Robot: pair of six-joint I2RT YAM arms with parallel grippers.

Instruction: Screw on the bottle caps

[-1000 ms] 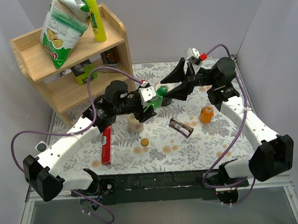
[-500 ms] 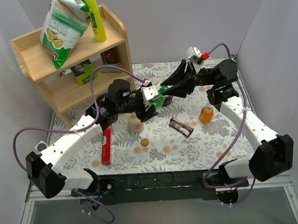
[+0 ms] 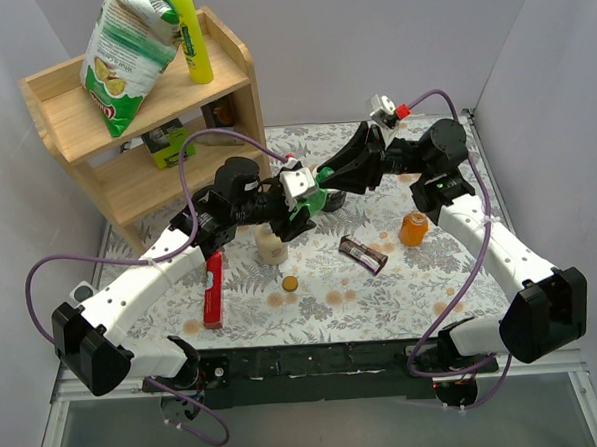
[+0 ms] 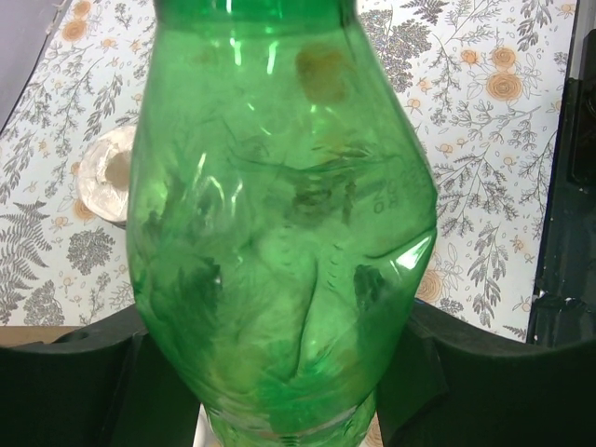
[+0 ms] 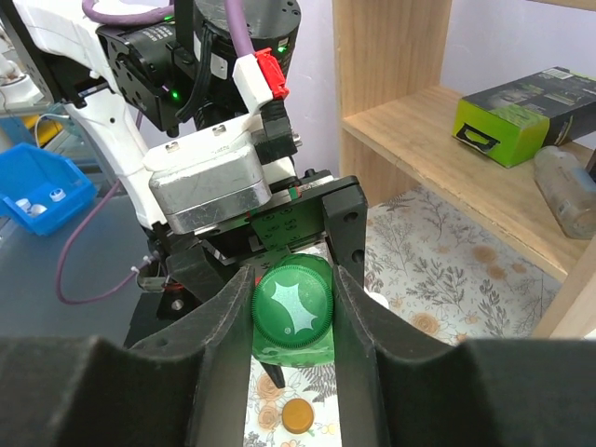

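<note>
Over the last second my right hand (image 3: 334,178) has gone from spread wide to closed in, and its fingers now clamp the green cap (image 5: 292,304) from both sides. The cap sits on the neck of the green bottle (image 4: 279,214). My left hand (image 3: 300,205) grips that bottle around its body and holds it up off the table (image 3: 382,294), lying over with the neck pointing right. I judge this to be the start of the twisting. I cannot tell whether the threads have caught yet.

The second pair is untouched. The orange cap (image 3: 290,283) lies on the near part of the table and the orange bottle (image 3: 413,227) stands well apart to the right.

A cream bottle (image 3: 271,247) stands just under my left hand. A red tube (image 3: 213,290) and a dark wrapper (image 3: 363,254) lie nearby, and the shelf (image 3: 144,141) is far left. None blocks the twist, though the two wrists are crowded together.
</note>
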